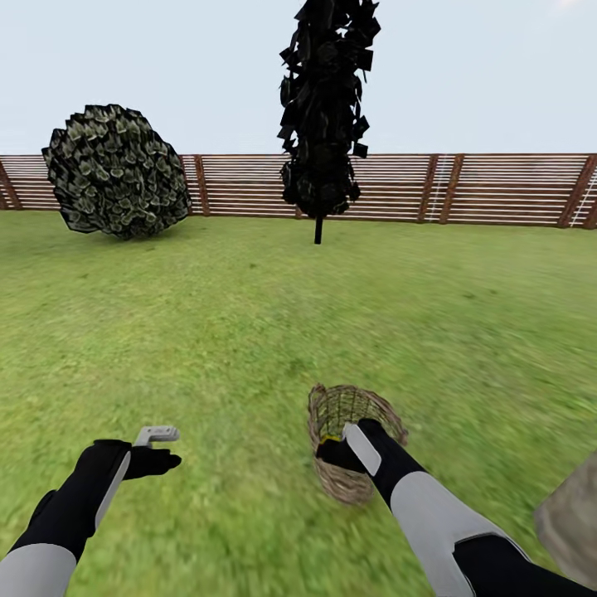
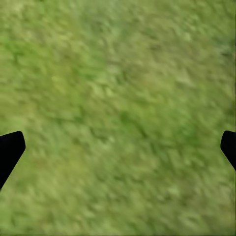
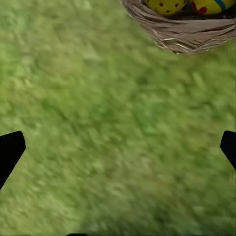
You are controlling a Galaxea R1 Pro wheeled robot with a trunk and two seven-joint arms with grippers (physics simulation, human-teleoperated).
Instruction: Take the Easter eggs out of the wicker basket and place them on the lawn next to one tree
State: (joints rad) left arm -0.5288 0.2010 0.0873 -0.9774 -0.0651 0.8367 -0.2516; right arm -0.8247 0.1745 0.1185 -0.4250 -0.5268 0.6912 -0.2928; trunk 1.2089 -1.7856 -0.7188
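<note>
Eggs [image 3: 166, 5] are lying inside the basket [image 1: 352, 452] on the lawn [image 1: 249, 332]; right tool [image 3: 118, 142] is hovering wide beside its rim, left tool [image 2: 118, 142] wide over grass. Next: reaching in, gripping one.

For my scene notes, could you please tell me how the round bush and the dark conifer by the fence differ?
The round bush is low, wide and mottled grey-green, sitting on the lawn with no trunk visible. The dark conifer is tall, narrow and nearly black, on a thin bare stem. The bush stands to the conifer's left. Both stand before the wooden fence.
</note>
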